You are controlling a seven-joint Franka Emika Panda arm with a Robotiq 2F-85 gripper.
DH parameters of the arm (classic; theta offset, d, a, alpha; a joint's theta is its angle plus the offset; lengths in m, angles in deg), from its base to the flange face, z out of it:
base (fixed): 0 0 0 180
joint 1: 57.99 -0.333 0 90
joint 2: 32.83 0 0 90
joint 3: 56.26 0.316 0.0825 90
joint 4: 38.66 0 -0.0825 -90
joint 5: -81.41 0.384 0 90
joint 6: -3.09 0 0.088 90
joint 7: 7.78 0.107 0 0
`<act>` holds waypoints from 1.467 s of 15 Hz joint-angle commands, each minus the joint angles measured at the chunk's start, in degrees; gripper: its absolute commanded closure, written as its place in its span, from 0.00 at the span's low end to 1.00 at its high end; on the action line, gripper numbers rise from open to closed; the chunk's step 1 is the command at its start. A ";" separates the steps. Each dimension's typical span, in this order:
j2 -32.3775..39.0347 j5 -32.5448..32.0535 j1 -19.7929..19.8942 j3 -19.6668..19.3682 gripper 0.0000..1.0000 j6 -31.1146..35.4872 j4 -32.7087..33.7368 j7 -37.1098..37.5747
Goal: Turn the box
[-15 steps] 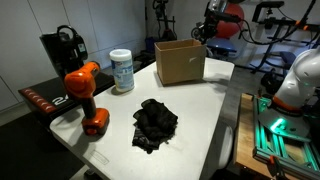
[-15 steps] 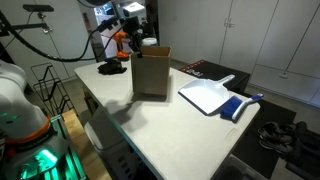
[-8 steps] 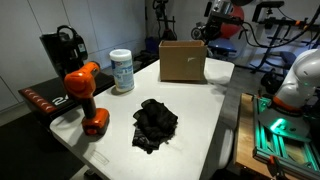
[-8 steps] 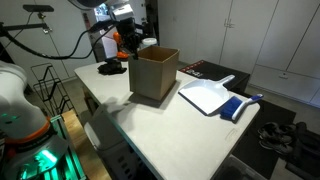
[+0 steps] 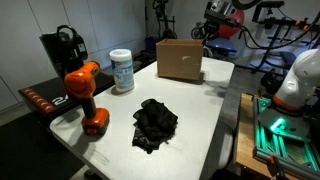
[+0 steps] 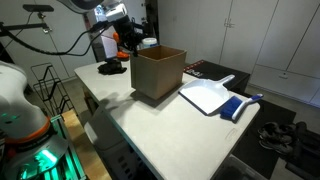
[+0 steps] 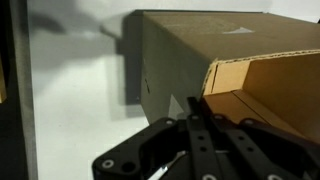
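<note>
We find the box [image 7: 165, 60] right against the gripper [image 7: 197, 108] in the wrist view. Its open-topped corner meets the fingertips; pinching or merely closed, we cannot tell.

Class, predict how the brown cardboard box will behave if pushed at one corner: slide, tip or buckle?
The box probably slides and pivots rather than tips: it is wider than tall and sits flat on the smooth table. It is likely light, as the wrist view shows no contents. Its thin cardboard walls may flex.
</note>
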 commanded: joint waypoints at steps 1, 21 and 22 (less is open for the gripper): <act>-1.15 -0.98 -0.61 2.46 0.99 3.40 -2.17 5.85; -1.13 -4.61 -2.00 5.13 0.49 2.13 -2.53 22.09; -1.34 -4.62 -2.03 5.06 0.42 2.11 -2.44 22.28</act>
